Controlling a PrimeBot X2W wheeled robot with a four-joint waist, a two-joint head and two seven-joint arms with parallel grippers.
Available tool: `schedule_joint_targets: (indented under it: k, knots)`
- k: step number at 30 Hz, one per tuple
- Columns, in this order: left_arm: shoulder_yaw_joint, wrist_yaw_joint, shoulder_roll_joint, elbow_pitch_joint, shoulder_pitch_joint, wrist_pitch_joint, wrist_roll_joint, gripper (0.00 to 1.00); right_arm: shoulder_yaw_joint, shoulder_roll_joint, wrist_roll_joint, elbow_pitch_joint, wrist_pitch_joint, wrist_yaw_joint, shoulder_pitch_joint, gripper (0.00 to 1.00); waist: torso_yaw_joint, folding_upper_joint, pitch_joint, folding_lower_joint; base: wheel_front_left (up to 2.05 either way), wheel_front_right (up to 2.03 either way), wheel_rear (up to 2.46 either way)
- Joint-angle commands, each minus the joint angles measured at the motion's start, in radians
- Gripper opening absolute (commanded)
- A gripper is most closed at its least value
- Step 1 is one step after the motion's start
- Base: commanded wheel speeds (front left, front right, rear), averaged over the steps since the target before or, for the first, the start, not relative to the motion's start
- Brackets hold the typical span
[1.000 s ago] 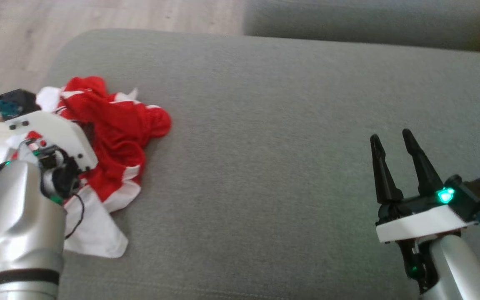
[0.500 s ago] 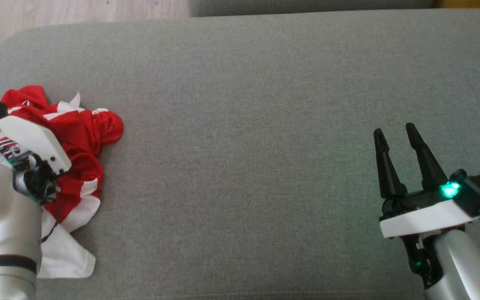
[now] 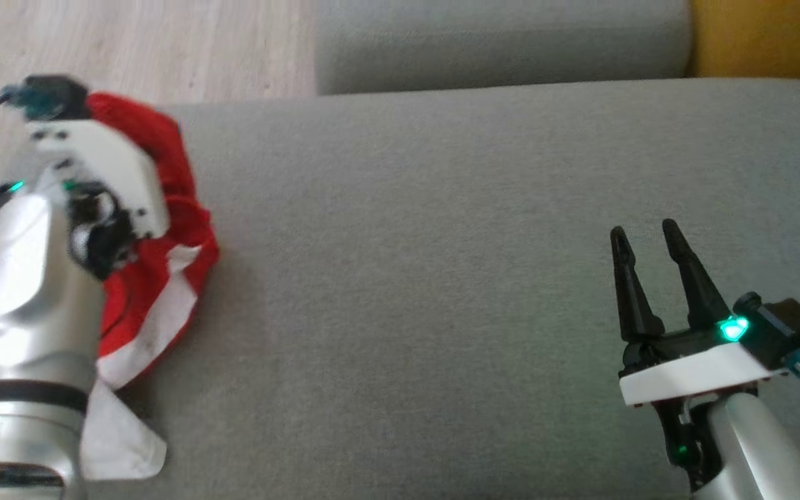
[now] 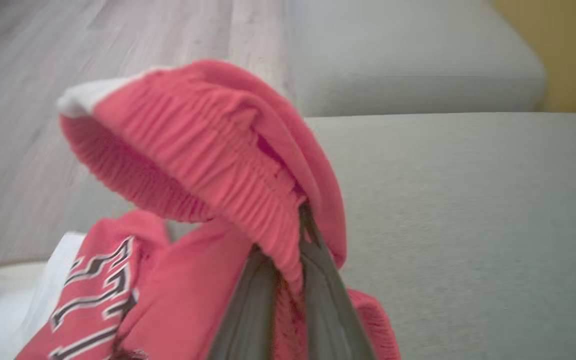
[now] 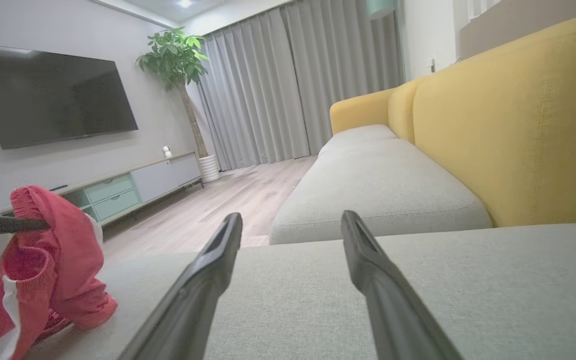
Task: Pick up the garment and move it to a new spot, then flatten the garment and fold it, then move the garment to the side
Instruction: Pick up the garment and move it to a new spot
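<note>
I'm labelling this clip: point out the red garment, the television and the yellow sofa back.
red garment (image 4: 208, 145), left wrist view, ribbed waistband.
television (image 5: 53, 95), right wrist view, middle of screen.
yellow sofa back (image 5: 508, 125), right wrist view, front face.

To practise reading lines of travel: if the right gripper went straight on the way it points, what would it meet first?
Probably the farther grey cushion. The right gripper, jaws open, might graze the near cushion beneath it first; depth is unclear.
</note>
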Motion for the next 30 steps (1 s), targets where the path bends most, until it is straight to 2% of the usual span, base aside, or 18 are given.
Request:
schedule_joint_targets:
  k: [1, 8, 12, 14, 19, 25, 26, 27, 30]
  knots:
    - [0.005, -0.007, 0.013, -0.074, -0.081, 0.004, -0.007, 0.0, 0.012, 0.004, -0.008, -0.027, -0.011, 0.008, -0.002, 1.0, -0.039, 0.0, -0.025, 0.0, 0.0, 0.0, 0.0]
    - [-0.067, -0.017, -0.106, -0.295, -0.074, 0.01, -0.107, 0.0, 0.0, 0.006, -0.013, -0.025, -0.011, 0.008, 0.004, 1.0, -0.133, 0.0, -0.042, 0.0, 0.0, 0.0, 0.0]
    - [-0.068, -0.018, -0.144, -0.386, -0.048, -0.013, -0.176, 0.0, -0.011, 0.002, -0.014, -0.028, -0.011, 0.008, 0.004, 1.0, -0.167, 0.0, -0.04, 0.0, 0.0, 0.0, 0.0]
    - [-0.065, -0.005, -0.155, -0.424, -0.022, -0.045, -0.188, 0.0, -0.018, -0.001, -0.014, -0.029, -0.011, 0.008, 0.006, 1.0, -0.183, 0.0, -0.038, 0.0, 0.0, 0.0, 0.0]
    - [-0.096, 0.005, -0.157, -0.409, 0.104, -0.105, -0.184, 0.0, -0.017, -0.005, -0.008, -0.032, -0.011, 0.008, 0.003, 1.0, -0.21, 0.0, -0.025, 0.0, 0.0, 0.0, 0.0]
    - [-0.181, -0.011, -0.127, -0.262, 0.241, -0.278, -0.13, 0.0, -0.016, -0.014, -0.001, -0.028, -0.011, 0.008, -0.001, 1.0, -0.217, 0.0, -0.014, 0.0, 0.0, 0.0, 0.0]
    - [-0.196, -0.013, -0.126, -0.233, 0.254, -0.31, -0.122, 0.44, -0.015, -0.015, -0.001, -0.027, -0.011, 0.008, -0.003, 1.0, -0.216, 0.0, -0.013, 0.0, 0.0, 0.0, 0.0]
    - [-0.206, -0.014, -0.129, -0.208, 0.264, -0.343, -0.123, 1.0, -0.016, -0.017, 0.0, -0.027, -0.011, 0.008, -0.004, 1.0, -0.213, 0.0, -0.012, 0.0, 0.0, 0.0, 0.0]
    - [-0.229, -0.017, -0.141, -0.145, 0.275, -0.419, -0.139, 1.0, -0.015, -0.023, 0.001, -0.026, -0.011, 0.008, -0.003, 1.0, -0.202, 0.0, -0.011, 0.0, 0.0, 0.0, 0.0]
